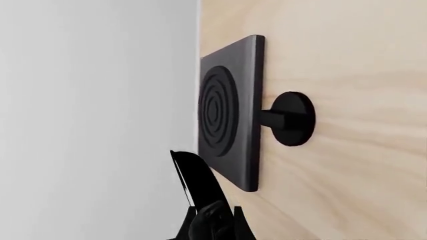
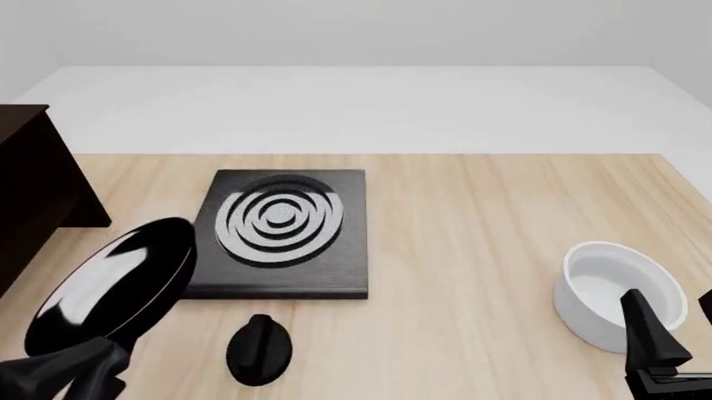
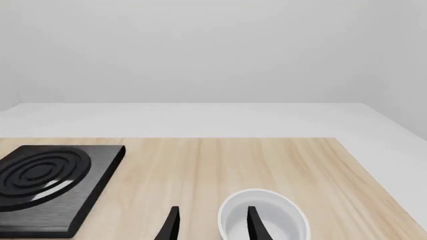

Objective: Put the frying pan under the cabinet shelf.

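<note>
Near the desk's [image 2: 501,217] front-left corner, the left gripper [image 2: 67,375] (jaws clamped on its handle) holds the glossy black round frying pan [image 2: 112,287] tilted beside the dark brown wooden cabinet shelf [image 2: 39,196], while the right gripper [image 3: 210,225] hovers, jaws apart.

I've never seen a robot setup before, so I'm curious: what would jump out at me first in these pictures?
Probably the glossy black frying pan, tilted up off the table at the front left, above the left end effector. Next, the black square slab with grey rings, flat on the pale wooden table beside it, with a small black knob in front. A white bowl sits far right, and a dark cabinet stands at the left edge.
</note>
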{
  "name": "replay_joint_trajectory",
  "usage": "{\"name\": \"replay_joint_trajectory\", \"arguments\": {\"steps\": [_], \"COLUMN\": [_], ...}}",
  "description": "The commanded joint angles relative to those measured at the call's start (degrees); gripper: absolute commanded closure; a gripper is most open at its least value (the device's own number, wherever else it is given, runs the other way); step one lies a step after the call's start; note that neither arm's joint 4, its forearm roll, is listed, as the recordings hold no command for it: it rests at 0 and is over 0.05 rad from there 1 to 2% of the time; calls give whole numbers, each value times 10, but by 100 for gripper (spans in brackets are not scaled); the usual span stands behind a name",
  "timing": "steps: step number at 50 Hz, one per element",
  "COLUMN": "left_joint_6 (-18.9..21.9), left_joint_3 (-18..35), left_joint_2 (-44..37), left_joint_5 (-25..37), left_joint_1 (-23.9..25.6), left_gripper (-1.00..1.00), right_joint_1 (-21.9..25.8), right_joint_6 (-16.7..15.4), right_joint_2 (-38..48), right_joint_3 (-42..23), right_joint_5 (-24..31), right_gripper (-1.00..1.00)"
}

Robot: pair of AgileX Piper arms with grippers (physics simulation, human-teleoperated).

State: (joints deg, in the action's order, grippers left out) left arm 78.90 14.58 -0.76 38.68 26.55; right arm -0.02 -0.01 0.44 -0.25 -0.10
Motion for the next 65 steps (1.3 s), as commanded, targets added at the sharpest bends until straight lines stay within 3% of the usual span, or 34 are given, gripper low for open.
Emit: {"name": "replay_joint_trajectory", "arguments": {"steps": [1,21,29,52,65], "left_joint_6": [8,-29,-9,-18,-16], "left_joint_3": [-18,-67,-86,-108,-114], "left_joint_2": [7,-1,6,-3,-73], "left_joint_5": [-21,-80,-95,-118,-192], "left_joint_1": [-23,-56,-76,-115,-132], "left_gripper": [100,100,100,100,100], "right_joint_1": [0,0,0,0,0], "right_joint_6": [0,0,0,0,0], "right_joint_2": [0,0,0,0,0], "right_joint_3": [0,0,0,0,0], "right_joint_5": [0,0,0,0,0], "right_gripper": [-100,-100,-100,-100,-100]}}
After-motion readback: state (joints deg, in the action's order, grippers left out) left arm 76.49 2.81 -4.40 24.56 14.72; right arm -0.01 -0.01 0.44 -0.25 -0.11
